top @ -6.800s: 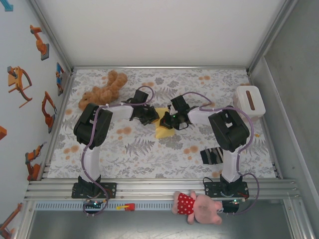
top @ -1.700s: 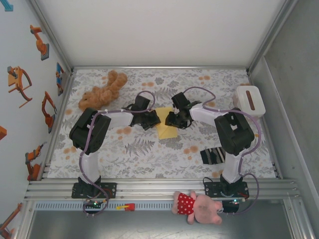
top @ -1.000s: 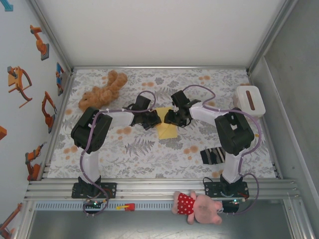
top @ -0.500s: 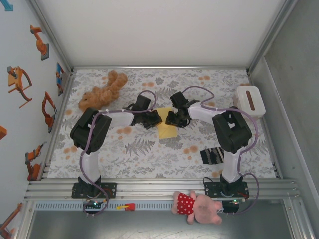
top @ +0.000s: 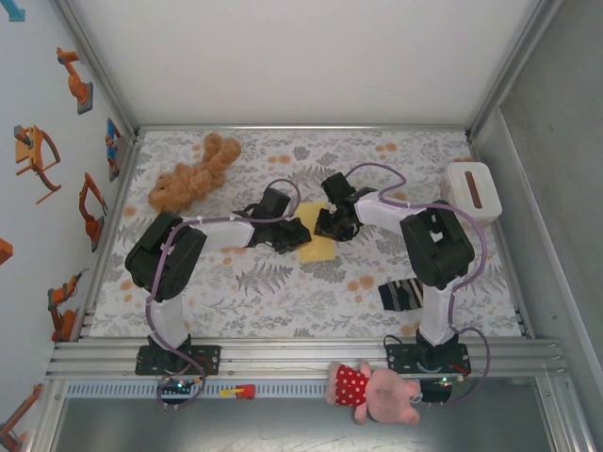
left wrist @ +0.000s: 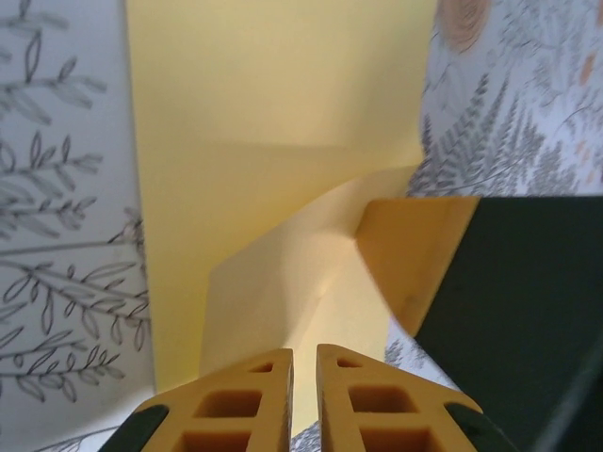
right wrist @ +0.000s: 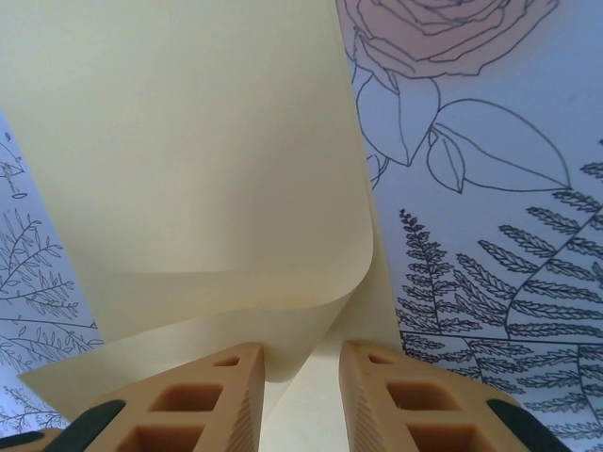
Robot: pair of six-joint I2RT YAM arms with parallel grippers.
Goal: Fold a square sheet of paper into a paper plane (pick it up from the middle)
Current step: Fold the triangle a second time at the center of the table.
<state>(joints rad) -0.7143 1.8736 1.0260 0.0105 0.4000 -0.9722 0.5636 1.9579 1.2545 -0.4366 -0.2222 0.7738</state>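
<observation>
On flowery table cloth [top: 283, 292], square sheet of paper [top: 318, 247] lies part folded, one flap curled up off the rest. Left gripper [left wrist: 303, 350] at paper's left edge: fingers almost together, thin slit between them, raised flap just ahead of tips. Right gripper [right wrist: 301, 353] at middle of paper's right edge: fingers apart, tip of curled flap sits at gap, not squeezed. Brown teddy [top: 193, 174] well off to paper's far left. White box [top: 471, 188] well right of paper. Striped sock [top: 400, 294] to paper's near right.

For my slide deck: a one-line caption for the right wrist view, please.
Right hand, jaws apart, poised over the curled flap of the pale-yellow paper sheet on the floral tablecloth.
</observation>
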